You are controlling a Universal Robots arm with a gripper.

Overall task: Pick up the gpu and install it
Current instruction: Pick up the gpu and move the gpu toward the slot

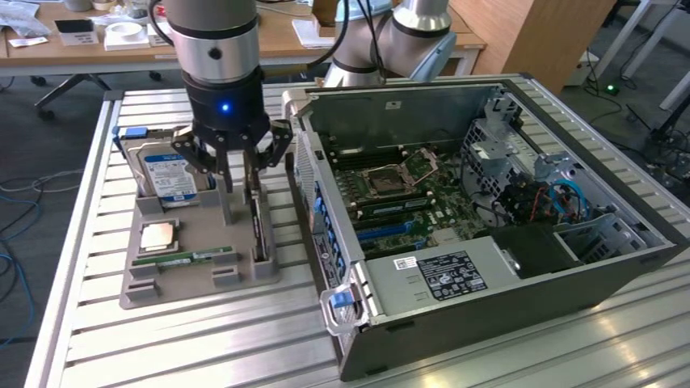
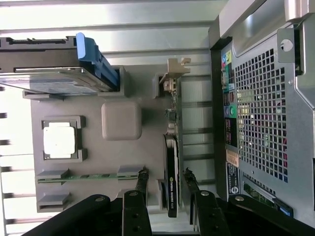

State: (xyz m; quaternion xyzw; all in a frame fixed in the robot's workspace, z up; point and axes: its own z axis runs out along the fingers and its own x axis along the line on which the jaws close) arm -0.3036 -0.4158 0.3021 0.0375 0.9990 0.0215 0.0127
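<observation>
my gripper [image 2: 166,178] hangs partly open with its black fingers [image 2: 141,183] on either side of the thin gpu card with the green board and dark face [image 2: 171,167]. there is a gap on each side, so i have hold of nothing. the gpu stands on its long edge in a slot of the grey moulded parts tray [image 2: 123,152], which leaves its upper edge free for a pinch from above. on the same tray, just beside the gpu, lie a narrow green ram stick [image 2: 88,175] and a square silver processor [image 2: 59,139]. a boxy hard drive with a blue-white label [image 2: 49,78] stands upright further along. the tray's raised grey block [image 2: 121,120] sits close to my fingers. beyond the tray, on the slatted metal surface [image 1: 161,347], the open grey computer case [image 1: 485,202] lies with its green motherboard [image 1: 399,194] exposed. its side wall stands between the tray and the slots.
</observation>
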